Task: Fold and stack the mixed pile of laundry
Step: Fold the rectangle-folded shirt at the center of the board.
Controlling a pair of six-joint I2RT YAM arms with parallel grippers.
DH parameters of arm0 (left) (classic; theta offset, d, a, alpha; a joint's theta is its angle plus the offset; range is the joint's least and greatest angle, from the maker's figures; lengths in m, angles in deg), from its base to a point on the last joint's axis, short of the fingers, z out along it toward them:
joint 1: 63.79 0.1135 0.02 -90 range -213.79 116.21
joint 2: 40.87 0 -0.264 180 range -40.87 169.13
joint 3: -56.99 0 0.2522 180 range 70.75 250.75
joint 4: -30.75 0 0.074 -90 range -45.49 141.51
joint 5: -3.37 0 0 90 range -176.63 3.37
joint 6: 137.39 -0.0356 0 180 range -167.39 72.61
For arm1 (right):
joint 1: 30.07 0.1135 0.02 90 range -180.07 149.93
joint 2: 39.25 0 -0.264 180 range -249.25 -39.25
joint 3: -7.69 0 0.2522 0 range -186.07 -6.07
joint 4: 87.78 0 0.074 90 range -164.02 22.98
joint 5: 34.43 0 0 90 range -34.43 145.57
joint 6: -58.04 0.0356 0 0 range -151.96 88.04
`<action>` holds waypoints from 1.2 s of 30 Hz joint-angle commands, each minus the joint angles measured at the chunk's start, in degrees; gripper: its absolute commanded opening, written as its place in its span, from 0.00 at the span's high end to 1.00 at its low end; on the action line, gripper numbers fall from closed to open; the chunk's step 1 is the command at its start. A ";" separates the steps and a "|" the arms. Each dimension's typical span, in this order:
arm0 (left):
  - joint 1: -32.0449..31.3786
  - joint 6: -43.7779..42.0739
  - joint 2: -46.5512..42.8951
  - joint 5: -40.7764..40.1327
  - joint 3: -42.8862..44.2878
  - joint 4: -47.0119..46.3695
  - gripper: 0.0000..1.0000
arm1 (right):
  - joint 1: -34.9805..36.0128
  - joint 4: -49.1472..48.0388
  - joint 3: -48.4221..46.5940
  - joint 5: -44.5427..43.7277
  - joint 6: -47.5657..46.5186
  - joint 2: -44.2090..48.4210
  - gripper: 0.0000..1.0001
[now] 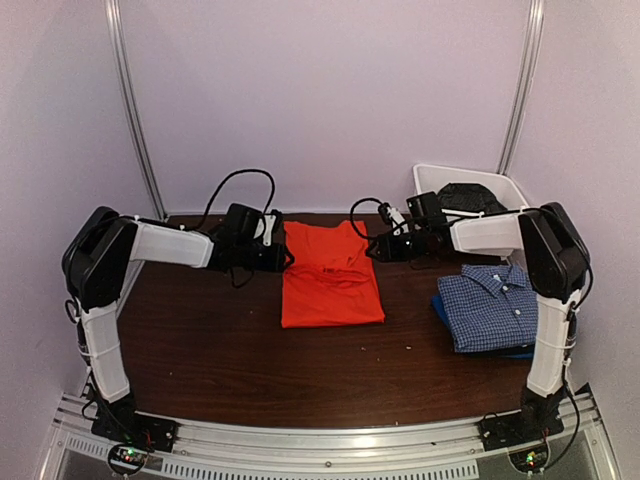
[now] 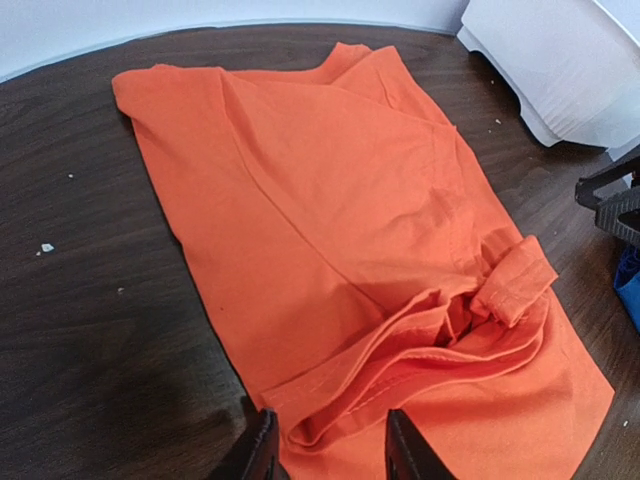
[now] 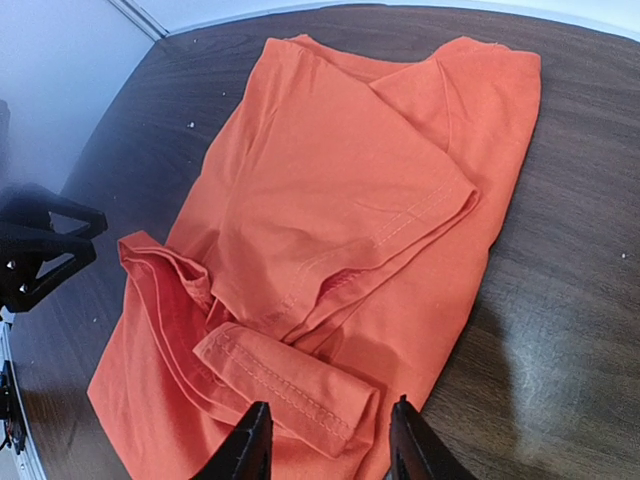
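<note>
You had the orange T-shirt (image 1: 332,275) lying roughly folded at the middle of the table (image 1: 220,350), with its sleeves bunched in loose layers on top. Your left gripper (image 1: 284,256) sat at the shirt's 10 o'clock edge and your right gripper (image 1: 376,248) at its 2 o'clock edge. Each had its jaws parted, with nothing between them. At 3 o'clock lay the folded checked shirt (image 1: 490,305) on a blue piece (image 1: 441,308). At 1 o'clock, a black piece (image 1: 470,197) sat in the white tub (image 1: 455,174).
</note>
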 commanded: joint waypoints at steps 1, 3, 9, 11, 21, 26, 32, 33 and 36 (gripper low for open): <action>2.10 1.32 -2.09 1.29 -1.41 -1.25 0.62 | -0.41 3.06 -0.95 4.01 -0.51 -1.53 0.59; 2.12 1.73 -2.11 1.80 -1.63 -1.33 0.60 | -0.42 2.70 -0.95 5.10 0.13 -2.35 0.59; 2.12 3.16 -1.14 3.63 -2.29 -2.09 0.56 | -0.50 3.32 -2.36 6.01 0.98 -4.61 0.53; 2.12 3.38 -0.25 4.76 -2.09 -2.43 0.56 | -0.50 3.40 -2.97 6.44 1.45 -5.41 0.53; 2.12 4.56 2.76 7.82 -0.53 -3.57 0.53 | -0.52 4.03 -5.64 8.28 2.85 -8.81 0.54; 2.12 5.24 4.17 8.98 0.22 -4.07 0.53 | -0.55 4.18 -6.55 8.63 3.40 -10.15 0.59; 2.12 5.72 5.15 9.38 1.26 -4.34 0.55 | -0.52 3.34 -6.49 9.19 3.91 -10.09 0.77; 2.12 5.78 5.21 9.36 1.38 -4.34 0.55 | -0.55 3.34 -6.49 9.14 3.99 -10.10 0.79; 2.12 6.03 5.05 9.39 1.55 -4.47 0.55 | -0.61 3.06 -6.55 9.18 4.17 -10.09 0.86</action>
